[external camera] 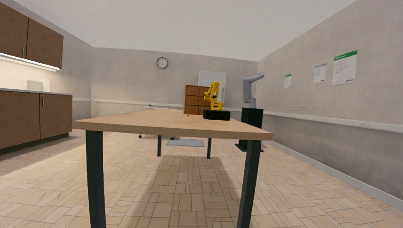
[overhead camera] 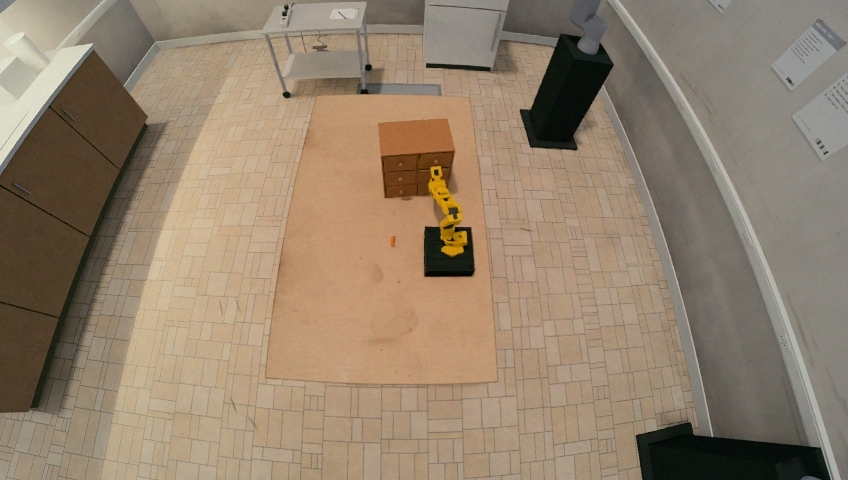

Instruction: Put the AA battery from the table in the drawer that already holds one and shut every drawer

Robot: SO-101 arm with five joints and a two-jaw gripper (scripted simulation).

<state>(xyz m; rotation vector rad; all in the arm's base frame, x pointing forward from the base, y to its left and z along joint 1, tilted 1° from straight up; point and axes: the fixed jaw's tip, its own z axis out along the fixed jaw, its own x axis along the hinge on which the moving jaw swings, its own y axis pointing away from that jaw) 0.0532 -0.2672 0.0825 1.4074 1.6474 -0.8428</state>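
Observation:
A small brown chest of drawers (overhead camera: 415, 157) stands on the table, two columns of three drawers, all looking shut. It also shows in the exterior view (external camera: 196, 99). My yellow arm reaches from its black base (overhead camera: 448, 259) to the right column. My gripper (overhead camera: 435, 174) is against the drawer fronts, at about the middle right drawer, shut on what seems to be that drawer's knob; the knob itself is hidden by the fingers. The AA battery (overhead camera: 392, 240), a small orange stick, lies on the table left of the base, apart from the gripper.
The table's right edge runs close to the right of the base. A black pedestal with a grey arm (overhead camera: 566, 89) stands on the floor right of the table. A white cart (overhead camera: 318, 41) stands beyond the far end.

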